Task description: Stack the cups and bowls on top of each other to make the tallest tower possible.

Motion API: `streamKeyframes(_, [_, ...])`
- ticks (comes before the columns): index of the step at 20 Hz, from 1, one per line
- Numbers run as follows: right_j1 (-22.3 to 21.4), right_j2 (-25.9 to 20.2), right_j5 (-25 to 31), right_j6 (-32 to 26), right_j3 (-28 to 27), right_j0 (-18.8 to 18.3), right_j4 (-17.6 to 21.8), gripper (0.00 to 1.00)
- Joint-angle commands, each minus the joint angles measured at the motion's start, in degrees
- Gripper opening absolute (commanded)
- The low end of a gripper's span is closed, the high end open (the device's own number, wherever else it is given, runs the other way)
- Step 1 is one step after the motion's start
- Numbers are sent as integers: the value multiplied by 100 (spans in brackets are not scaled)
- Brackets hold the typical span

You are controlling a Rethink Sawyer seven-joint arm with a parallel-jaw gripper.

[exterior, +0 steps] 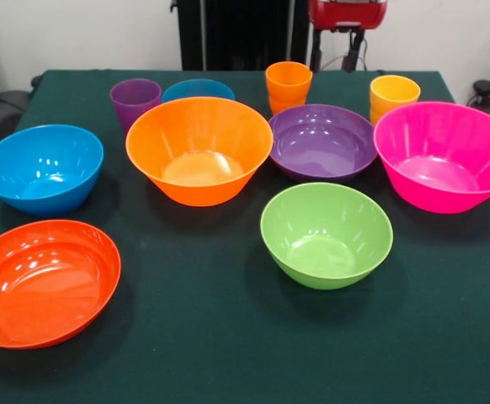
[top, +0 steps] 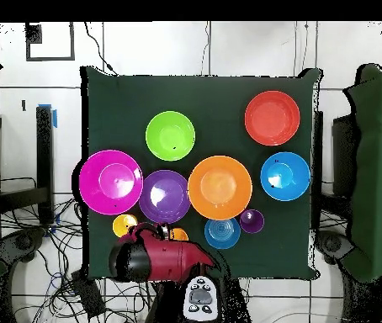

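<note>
Nothing stacked yet: large pink bowl (exterior: pixel 447 156), large orange bowl (exterior: pixel 199 149), purple bowl (exterior: pixel 322 140), green bowl (exterior: pixel 326 234), blue bowl (exterior: pixel 41 167), shallow red-orange bowl (exterior: pixel 43 282) and small blue bowl (exterior: pixel 198 89) all standing apart on the green table (exterior: pixel 228 353). Purple cup (exterior: pixel 135 102), orange cup (exterior: pixel 288 86) and yellow cup (exterior: pixel 393 97) upright along the far row, unplaced. Arm (top: pixel 156 256) drawn back at the table's edge beside the orange cup; grip state impossible to tell.

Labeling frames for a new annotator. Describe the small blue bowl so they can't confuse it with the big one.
Start at the large orange bowl in the middle of the green table. Directly behind it, mostly hidden by its rim, sits the small blue bowl, beside the purple cup. Unlike the big blue bowl, which stands alone at the table's side, it is low and about half again as wide as the cups.
</note>
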State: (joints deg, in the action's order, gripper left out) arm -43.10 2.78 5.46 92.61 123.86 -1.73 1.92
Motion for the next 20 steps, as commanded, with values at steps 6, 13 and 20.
streamKeyframes(6, [182, -264, 509, 570, -468, 150, 109, 100])
streamKeyframes(13, [276, -304, 594, 519, -671, 113, 90, 100])
streamKeyframes(20, [511, -390, 741, 419, -1042, 37, 93, 100])
